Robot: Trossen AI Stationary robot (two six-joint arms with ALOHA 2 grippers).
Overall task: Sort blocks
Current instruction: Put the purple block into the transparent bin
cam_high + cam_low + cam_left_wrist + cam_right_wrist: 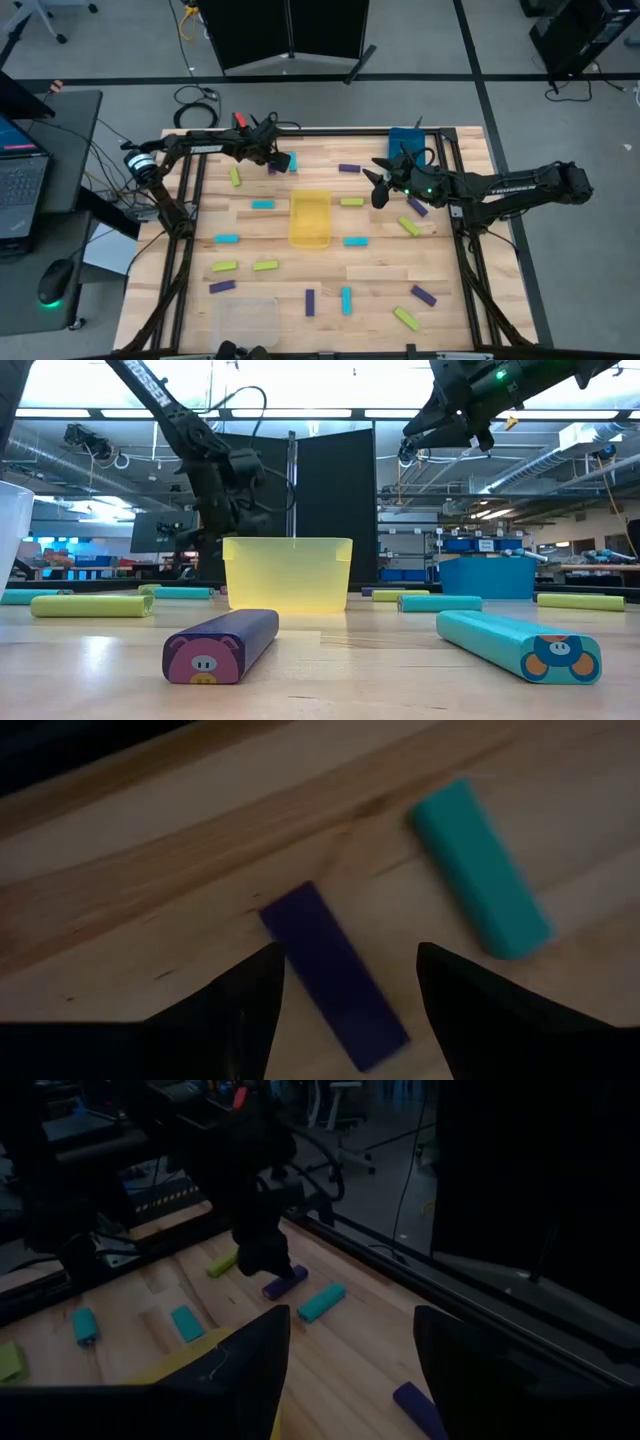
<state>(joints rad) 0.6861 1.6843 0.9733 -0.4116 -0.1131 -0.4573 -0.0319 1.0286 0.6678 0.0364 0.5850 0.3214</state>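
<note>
Roughly six cyan blocks point(262, 204), seven purple point(348, 168), seven yellow-green point(265, 265), both grippers point(345, 982) point(350, 1342) open, empty.

Grey floor point(420, 40) around table — black partition panel point(290, 30) top centre, laptop point(20, 175) on desk far left, mouse point(52, 283) lower left.

Left arm reaching across table's far left, left gripper point(272, 157) hanging low, fingers point(240, 1010) spread apart. Right arm stretching in from right side, right gripper point(377, 183) riding high above table, fingers point(240, 1370) also spread.
</note>
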